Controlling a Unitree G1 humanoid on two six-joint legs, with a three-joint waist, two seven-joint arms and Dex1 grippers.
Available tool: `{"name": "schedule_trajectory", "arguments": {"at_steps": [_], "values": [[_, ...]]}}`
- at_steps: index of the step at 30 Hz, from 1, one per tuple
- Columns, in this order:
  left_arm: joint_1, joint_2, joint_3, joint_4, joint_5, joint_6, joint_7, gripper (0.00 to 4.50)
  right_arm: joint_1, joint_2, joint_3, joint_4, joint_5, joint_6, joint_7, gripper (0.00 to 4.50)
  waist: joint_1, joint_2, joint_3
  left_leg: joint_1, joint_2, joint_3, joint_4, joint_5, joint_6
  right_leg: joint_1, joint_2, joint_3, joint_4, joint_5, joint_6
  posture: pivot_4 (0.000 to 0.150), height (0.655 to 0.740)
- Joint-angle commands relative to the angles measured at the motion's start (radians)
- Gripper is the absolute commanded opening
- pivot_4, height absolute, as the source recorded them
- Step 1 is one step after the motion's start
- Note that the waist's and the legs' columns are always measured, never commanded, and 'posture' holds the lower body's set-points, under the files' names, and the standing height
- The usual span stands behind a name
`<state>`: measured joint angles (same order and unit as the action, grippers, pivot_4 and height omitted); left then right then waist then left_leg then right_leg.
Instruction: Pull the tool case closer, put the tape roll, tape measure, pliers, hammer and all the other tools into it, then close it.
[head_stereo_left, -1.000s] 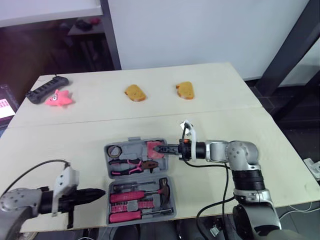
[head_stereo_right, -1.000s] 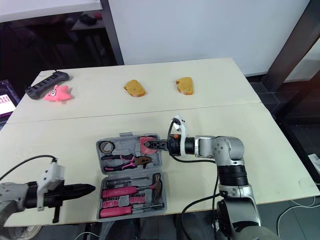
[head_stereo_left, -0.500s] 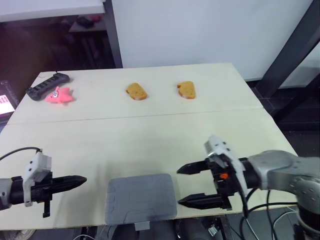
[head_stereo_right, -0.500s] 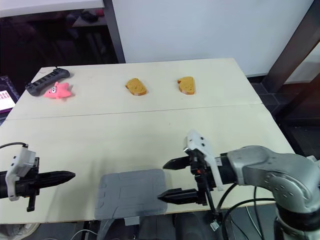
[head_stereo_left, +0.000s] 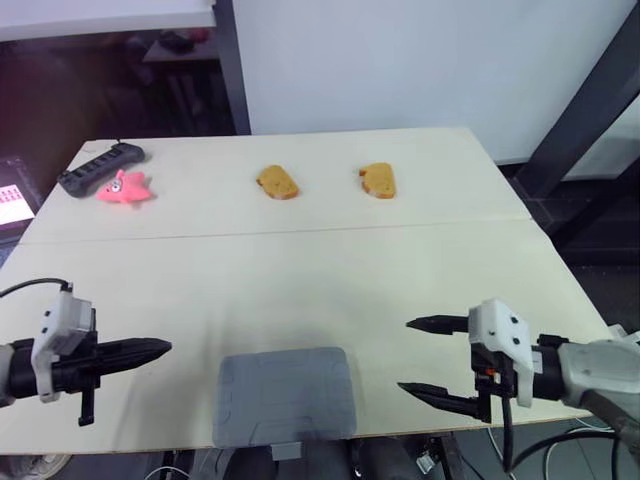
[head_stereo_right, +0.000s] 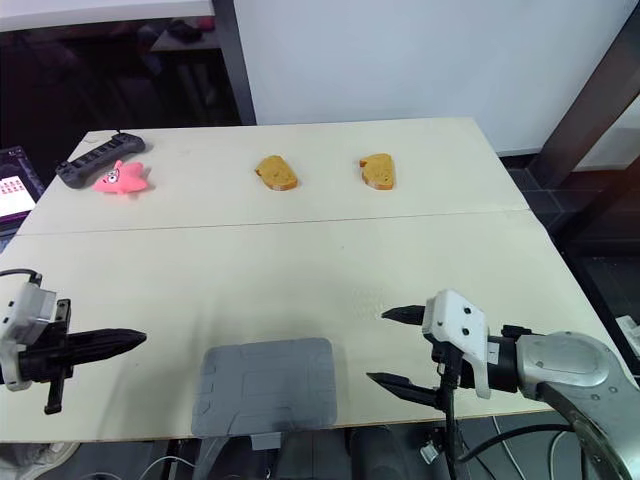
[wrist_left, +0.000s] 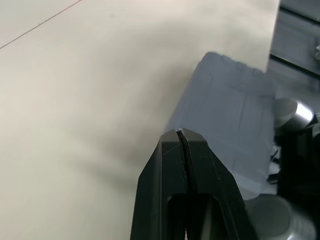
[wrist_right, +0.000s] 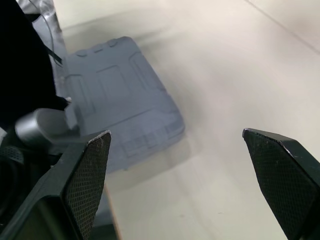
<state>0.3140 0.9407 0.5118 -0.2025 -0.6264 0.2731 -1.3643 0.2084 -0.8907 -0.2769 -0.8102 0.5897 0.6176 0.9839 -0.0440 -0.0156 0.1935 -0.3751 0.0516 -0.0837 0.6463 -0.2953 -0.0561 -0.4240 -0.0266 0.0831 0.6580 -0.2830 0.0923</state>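
The shut grey plastic tool case (head_stereo_left: 284, 397) sat at the pale bench's (head_stereo_left: 300, 270) near edge, bare surface around it. To its left was the left pincer (head_stereo_left: 160, 348), fingers together. To its right was the right pincer (head_stereo_left: 406, 355), spread wide. Both were empty.

The tool case (head_stereo_left: 283, 396) is lying on the table (head_stereo_left: 300, 270) at the near edge, about midway along it. The left gripper (head_stereo_left: 160, 347) is standing off to its left and the right gripper (head_stereo_left: 408, 355) to its right, both apart from it. On the far half, the left bread slice (head_stereo_left: 276, 182) is lying beside the right bread slice (head_stereo_left: 378, 179). At the far-left corner, a toy (head_stereo_left: 122, 188) is lying just in front of a power strip (head_stereo_left: 98, 168).
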Motion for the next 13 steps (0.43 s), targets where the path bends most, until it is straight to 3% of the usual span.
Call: {"name": "schedule_trajectory", "arguments": {"at_steps": [1, 13], "values": [[0.006, -0.009, 0.007, -0.020, 0.016, -0.025, 0.004, 0.00, 0.008, -0.006, 0.014, 0.005, -0.022, -0.049, 0.005, 4.46, 0.000, 0.000, 0.000, 0.000, 0.000, 0.000, 0.000, 0.000, 0.000, 0.000, 0.000, 0.000, 0.000, 0.000, 0.000, 0.150, 0.7400], [0.032, -0.019, 0.006, -0.046, 0.034, -0.051, -0.006, 0.00, 0.019, -0.014, 0.069, 0.019, -0.038, -0.082, 0.012, 4.46, 0.000, -0.001, 0.001, 0.000, 0.000, 0.000, 0.000, 0.000, 0.000, 0.000, 0.000, 0.000, 0.000, 0.000, 0.000, 0.150, 0.7400]]}}
